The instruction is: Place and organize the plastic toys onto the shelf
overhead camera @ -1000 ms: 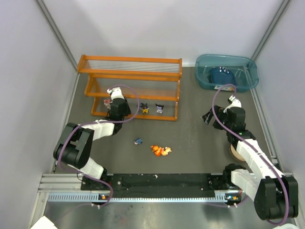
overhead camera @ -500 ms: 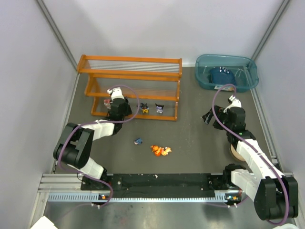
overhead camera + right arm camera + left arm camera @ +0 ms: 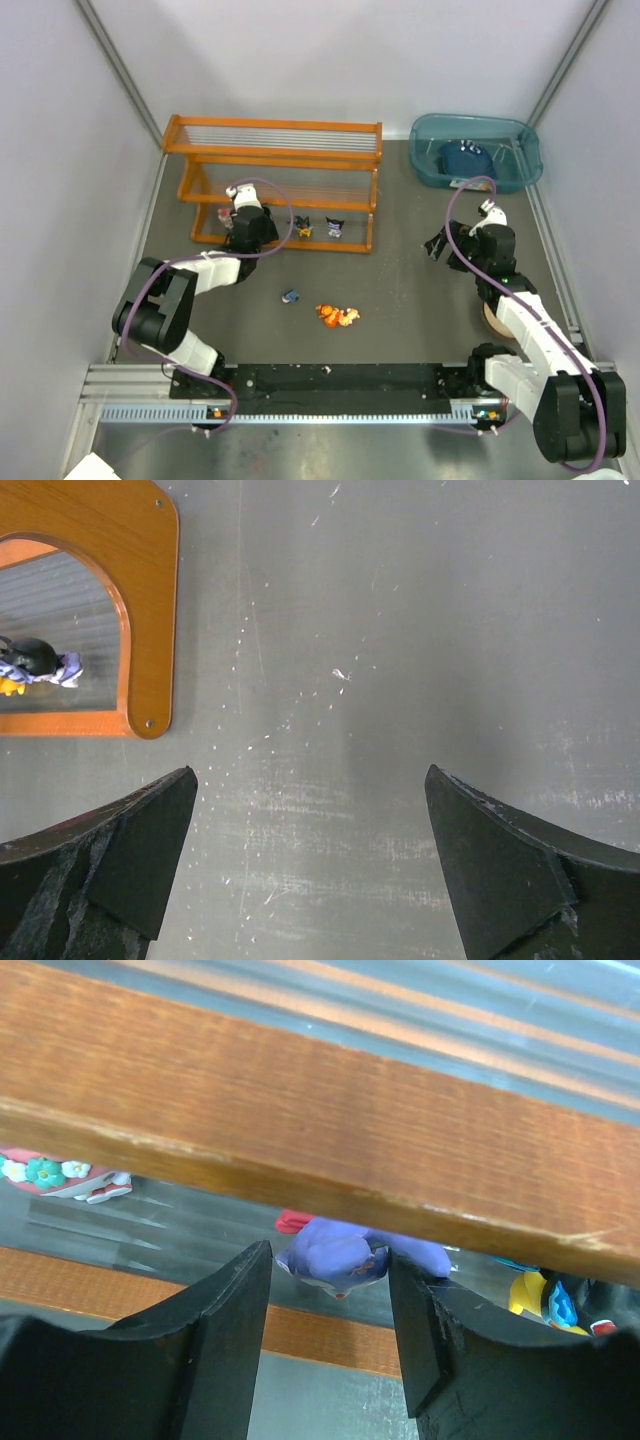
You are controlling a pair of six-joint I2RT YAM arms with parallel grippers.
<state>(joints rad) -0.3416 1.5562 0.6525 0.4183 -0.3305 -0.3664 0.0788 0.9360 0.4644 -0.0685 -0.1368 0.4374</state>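
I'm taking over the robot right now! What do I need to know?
Left gripper: jaws parted around a purple plastic toy on the bottom tier of the orange-framed shelf.
Right gripper: open, empty, above the grey table.
Done: a pink flowered toy, a yellow-and-black toy and a black-and-purple toy also sit on that tier.
To do: a small blue toy and a clump of orange toys lie on the table.
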